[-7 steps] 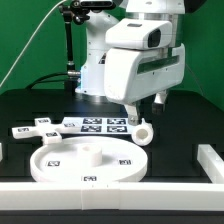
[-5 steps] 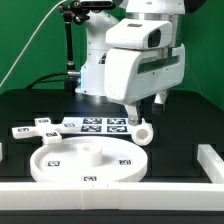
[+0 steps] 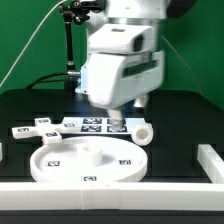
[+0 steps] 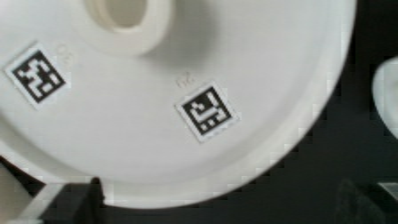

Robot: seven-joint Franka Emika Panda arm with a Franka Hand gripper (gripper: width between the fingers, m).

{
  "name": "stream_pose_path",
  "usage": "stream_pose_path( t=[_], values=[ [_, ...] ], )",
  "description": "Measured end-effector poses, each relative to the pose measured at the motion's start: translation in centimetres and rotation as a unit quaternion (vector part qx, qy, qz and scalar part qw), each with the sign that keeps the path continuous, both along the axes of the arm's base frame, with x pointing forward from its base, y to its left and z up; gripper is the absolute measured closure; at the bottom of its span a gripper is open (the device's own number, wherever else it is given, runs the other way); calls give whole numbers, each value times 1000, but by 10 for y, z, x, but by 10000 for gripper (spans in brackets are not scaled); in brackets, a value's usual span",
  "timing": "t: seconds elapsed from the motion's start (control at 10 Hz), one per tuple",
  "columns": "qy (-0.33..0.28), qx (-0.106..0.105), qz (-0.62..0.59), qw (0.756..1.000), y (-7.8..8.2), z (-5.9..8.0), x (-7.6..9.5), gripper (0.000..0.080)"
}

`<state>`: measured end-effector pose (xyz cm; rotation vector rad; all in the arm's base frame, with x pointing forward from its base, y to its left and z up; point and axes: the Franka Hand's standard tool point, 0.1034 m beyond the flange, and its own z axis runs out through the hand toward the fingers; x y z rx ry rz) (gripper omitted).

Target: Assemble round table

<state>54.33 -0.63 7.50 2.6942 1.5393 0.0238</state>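
The large rimmed round disc lies flat on the black table at the front, with its raised centre socket facing up. It fills the wrist view, where two square tags and the socket show. The short cylindrical leg lies on its side to the exterior view's right of the disc. The tagged foot piece lies at the far left. My gripper hangs above the disc's far right rim. It is open and empty, with one dark fingertip over the rim.
The marker board lies behind the disc. A long white border wall runs along the front and turns up at the right. A black post stands at the back left.
The arm has moved toward the exterior view's left, from over the leg to over the disc's far right rim. The parts have not moved.
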Motion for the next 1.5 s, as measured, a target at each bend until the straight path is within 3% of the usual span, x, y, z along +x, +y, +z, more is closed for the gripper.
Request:
stream_pose_path(
  t=[0.2,0.6,0.8,1.2,1.5],
  values=[
    [-23,-6,40,999,-31,-4,8,150],
    [-21,-6,38,999,-31,-6,7,150],
    [-19,-8,45,999,-44,-21,9,150],
    [0,-5,40,999,-51,-50,4,150],
    [7,-4,36,999,-54,-61,2,150]
  ],
)
